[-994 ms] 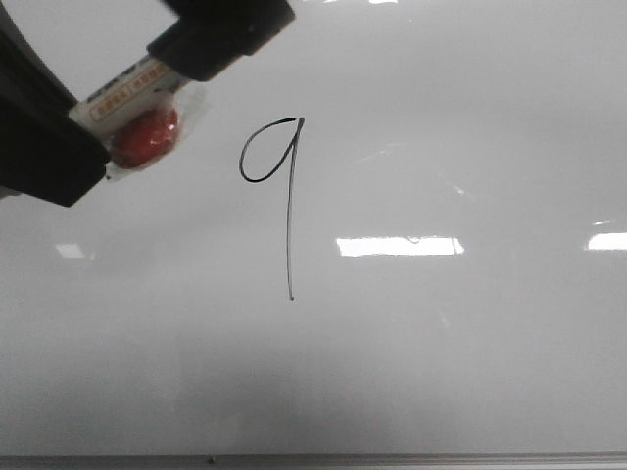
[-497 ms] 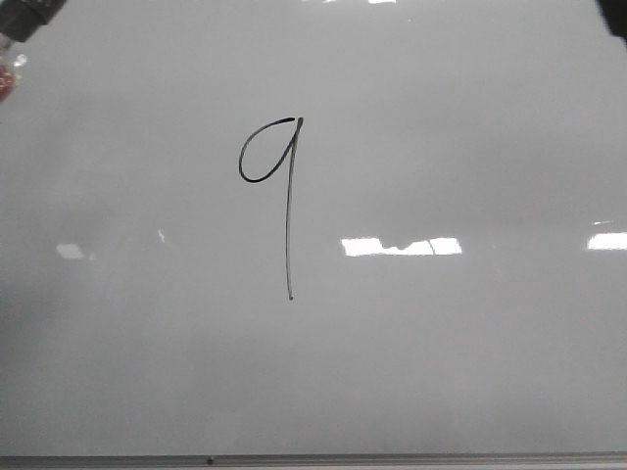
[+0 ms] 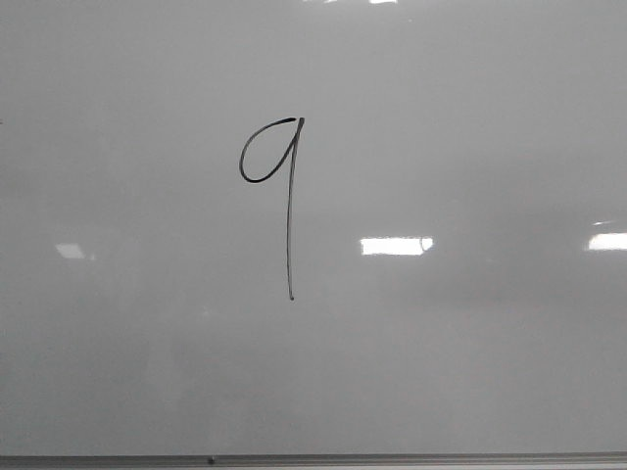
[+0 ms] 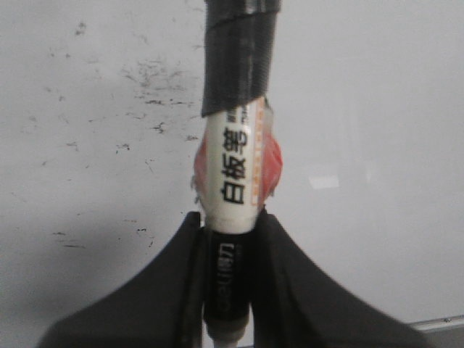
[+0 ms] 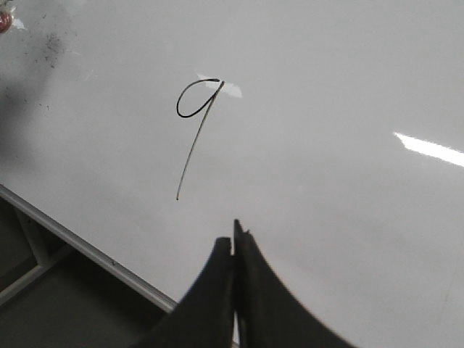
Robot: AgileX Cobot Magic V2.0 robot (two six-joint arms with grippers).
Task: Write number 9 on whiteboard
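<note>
**Digit drawn, keep the pen tip off the board**

Your left gripper (image 4: 226,239) is clenched on the white-barrelled marker wrapped in black tape (image 4: 233,156); hold it clear of the glossy pale grey whiteboard (image 3: 470,117) so nothing smears. The thin black number 9 (image 3: 277,186), small slanted loop and long straight tail, sits mid-board. Your right gripper (image 5: 233,250) hangs pinched together, empty

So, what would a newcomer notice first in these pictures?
First the black 9, drawn left of centre on the whiteboard. Next the marker, clamped in the left fingers. The right fingers are shut and empty above the board.
</note>
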